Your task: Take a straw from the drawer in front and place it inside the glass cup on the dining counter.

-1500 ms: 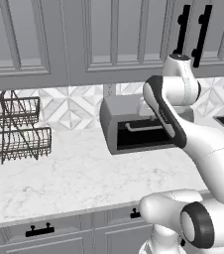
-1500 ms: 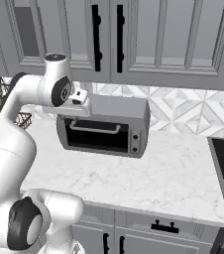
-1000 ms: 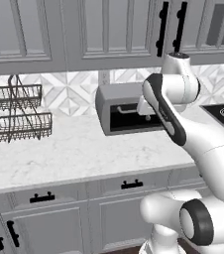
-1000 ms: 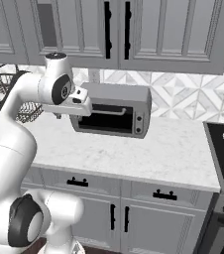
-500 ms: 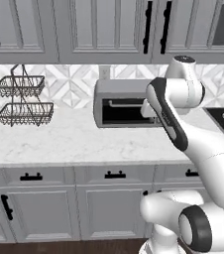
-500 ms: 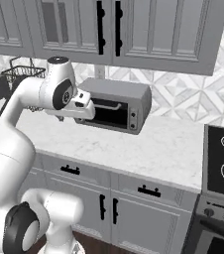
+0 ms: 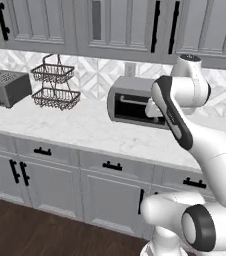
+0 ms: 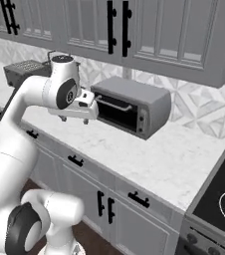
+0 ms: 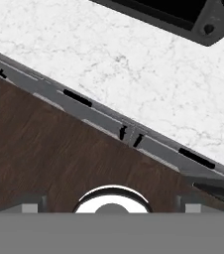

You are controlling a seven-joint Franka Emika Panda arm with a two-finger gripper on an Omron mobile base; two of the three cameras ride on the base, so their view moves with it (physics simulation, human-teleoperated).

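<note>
The arm rises over the grey cabinets; its hand (image 8: 73, 119) hangs raised above the floor, in front of the tabletop with the toaster oven (image 8: 132, 107). Its fingers are spread. Below the marble edge runs a row of closed drawers; the drawer (image 7: 116, 165) with a short black bar handle sits directly under the oven. Farther left stand a two-tier wire basket (image 7: 55, 87) and a toaster (image 7: 6, 87).
</note>
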